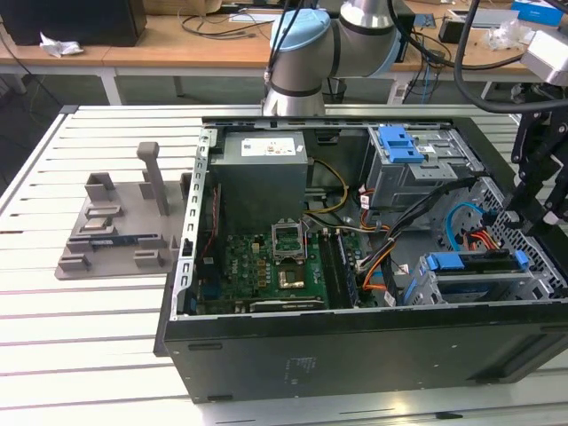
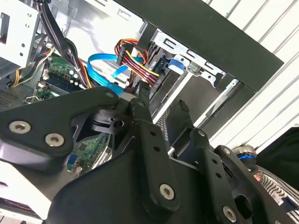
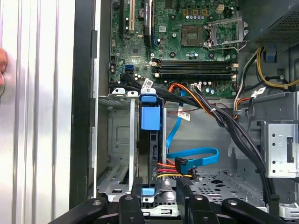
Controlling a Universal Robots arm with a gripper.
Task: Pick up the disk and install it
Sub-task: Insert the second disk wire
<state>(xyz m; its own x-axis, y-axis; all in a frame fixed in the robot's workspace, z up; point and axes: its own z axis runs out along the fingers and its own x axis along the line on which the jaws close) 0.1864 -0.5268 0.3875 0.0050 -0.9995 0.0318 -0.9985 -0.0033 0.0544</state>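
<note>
The disk point(image 1: 470, 264) stands on edge in the grey drive cage point(image 1: 426, 288) at the case's near corner, on the exterior view's right. Its blue rails run along the top. In the first wrist view the disk point(image 3: 150, 140) shows as a thin dark slab with blue tabs at both ends. My gripper point(image 1: 535, 222) hangs just above the disk's end by the case wall. It is open in both wrist views point(image 3: 159, 198) point(image 2: 161, 100), with nothing between the fingers and the disk's blue tab point(image 2: 176, 64) beyond them.
The open black computer case point(image 1: 355, 342) lies on a slatted white table point(image 1: 80, 346). Inside are a motherboard point(image 1: 266, 271), a power supply point(image 1: 262, 173), a blue data cable point(image 3: 196, 156), bundled wires point(image 3: 224, 121) and an upper bay with a blue latch point(image 1: 399, 142). A grey fixture point(image 1: 120, 226) sits outside.
</note>
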